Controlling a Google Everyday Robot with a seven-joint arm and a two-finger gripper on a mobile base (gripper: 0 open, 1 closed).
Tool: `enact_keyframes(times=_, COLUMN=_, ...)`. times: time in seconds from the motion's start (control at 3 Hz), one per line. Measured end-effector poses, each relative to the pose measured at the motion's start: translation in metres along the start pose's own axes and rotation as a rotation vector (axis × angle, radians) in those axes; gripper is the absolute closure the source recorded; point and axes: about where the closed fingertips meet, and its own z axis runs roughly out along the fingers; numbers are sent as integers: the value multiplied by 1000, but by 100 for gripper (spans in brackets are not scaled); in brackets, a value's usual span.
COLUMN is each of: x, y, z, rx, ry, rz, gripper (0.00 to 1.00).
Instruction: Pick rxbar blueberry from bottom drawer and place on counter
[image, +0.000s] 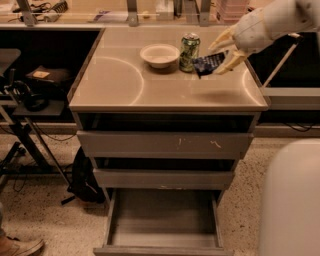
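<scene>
The end effector (217, 59) hangs over the right rear part of the table (120, 82), reaching in from the right on a pale arm (270, 22). Its two yellowish fingers (224, 39) are clamped on the rxbar blueberry (204, 64), one above the dark wrapper and one below it. The bar sits tilted in that grip, just to the right of the green can (189, 51), with a dim shadow on the glossy top beneath it. Whether the wrapper touches the table is not clear. A shallow white bowl (159, 54) stands just to the left of the can. Below, the bottom drawer (162, 220) is pulled far out, its floor bare. The two upper drawers (165, 144) sit only slightly out.
</scene>
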Motion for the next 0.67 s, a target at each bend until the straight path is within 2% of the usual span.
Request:
enact_keyframes(times=0.33, x=29, y=-1, z=45, rx=2, ry=-18, rz=62, gripper=100)
enact_keyframes(times=0.67, x=35, y=1, z=52, rx=-2, ry=-21, rz=70, gripper=100)
